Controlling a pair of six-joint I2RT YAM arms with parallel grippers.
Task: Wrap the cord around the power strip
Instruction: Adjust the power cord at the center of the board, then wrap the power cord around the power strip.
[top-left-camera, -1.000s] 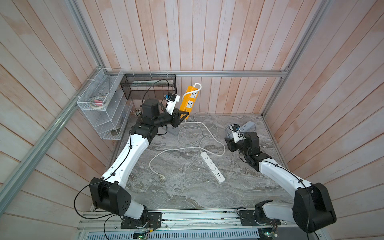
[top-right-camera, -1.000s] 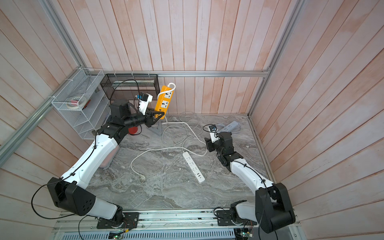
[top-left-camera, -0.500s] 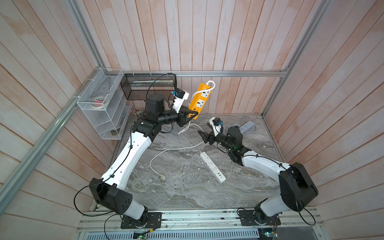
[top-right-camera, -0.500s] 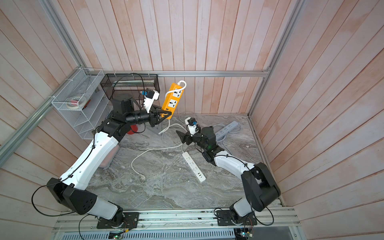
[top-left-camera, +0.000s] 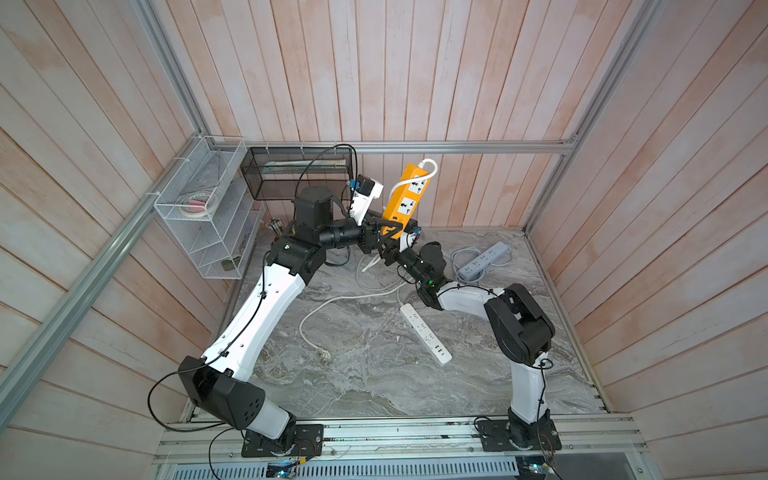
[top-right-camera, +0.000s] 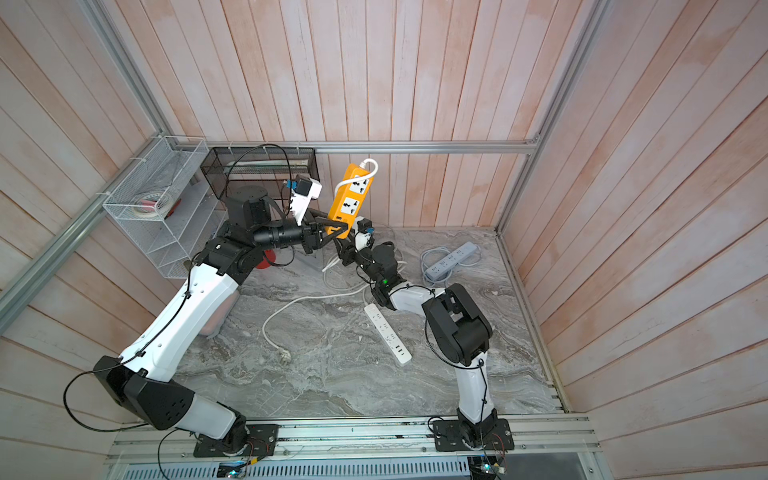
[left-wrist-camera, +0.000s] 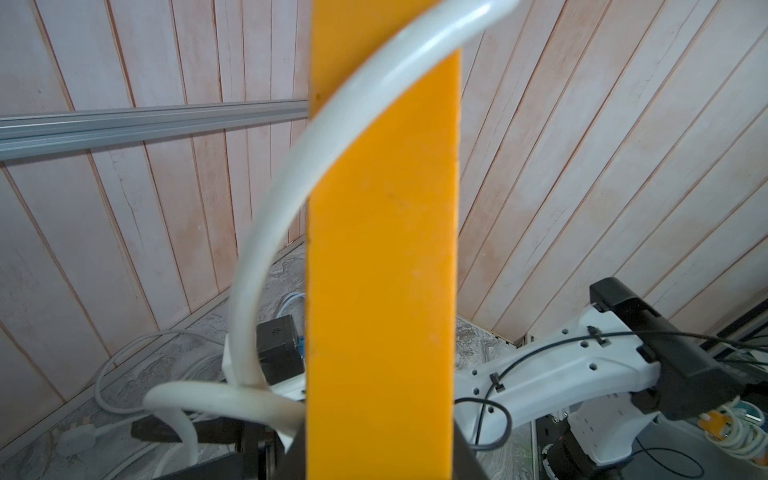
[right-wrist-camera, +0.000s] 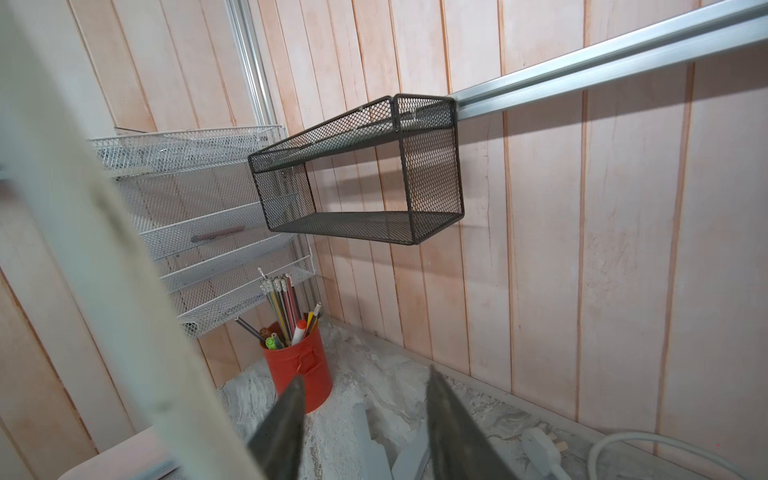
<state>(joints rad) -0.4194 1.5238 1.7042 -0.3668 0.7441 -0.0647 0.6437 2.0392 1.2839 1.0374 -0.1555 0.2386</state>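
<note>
Marble (top-left-camera: 374, 382): pens (right-wrist-camera: 286, 299) fill red cup (right-wrist-camera: 299, 370); left gripper (top-left-camera: 392, 230) clamps power strip (top-left-camera: 409, 193), right gripper (right-wrist-camera: 365, 376) parted

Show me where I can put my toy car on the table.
The front of the table is bare, from the rail up to the plug and white strip. Also bare: between that strip and the right wall, under the right arm. The back is crowded: cord, grey strip, and the orange strip held above.

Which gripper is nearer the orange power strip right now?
Left. The left gripper is clamped on the lower end of the orange power strip, holding it up in the air. The right gripper sits just below the strip, jaws apart with nothing between them.
</note>
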